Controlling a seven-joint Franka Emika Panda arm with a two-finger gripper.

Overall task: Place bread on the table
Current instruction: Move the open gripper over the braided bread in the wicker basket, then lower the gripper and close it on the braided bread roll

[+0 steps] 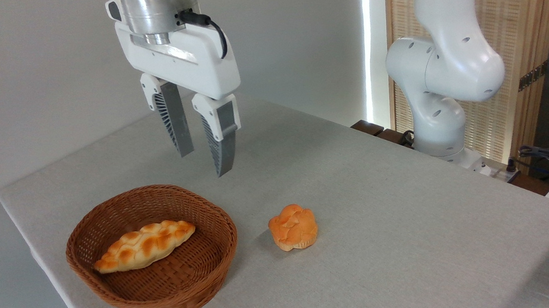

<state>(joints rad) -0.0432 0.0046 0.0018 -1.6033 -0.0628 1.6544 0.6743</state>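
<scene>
The tool is hanging in the air with its two fingers spread and nothing between them, tips pointing down; it is hovering above the far rim of the basket — well clear of everything. The bread is lying below it and toward the near left, resting inside the basket on the woven floor; its long axis is running from lower left to upper right, pointed ends near the basket walls. Judging by that, the tool is needing to come down and forward-left, fingers straddling the loaf across its narrow width. A bun is sitting on the surface just right of the basket — not the target.
</scene>
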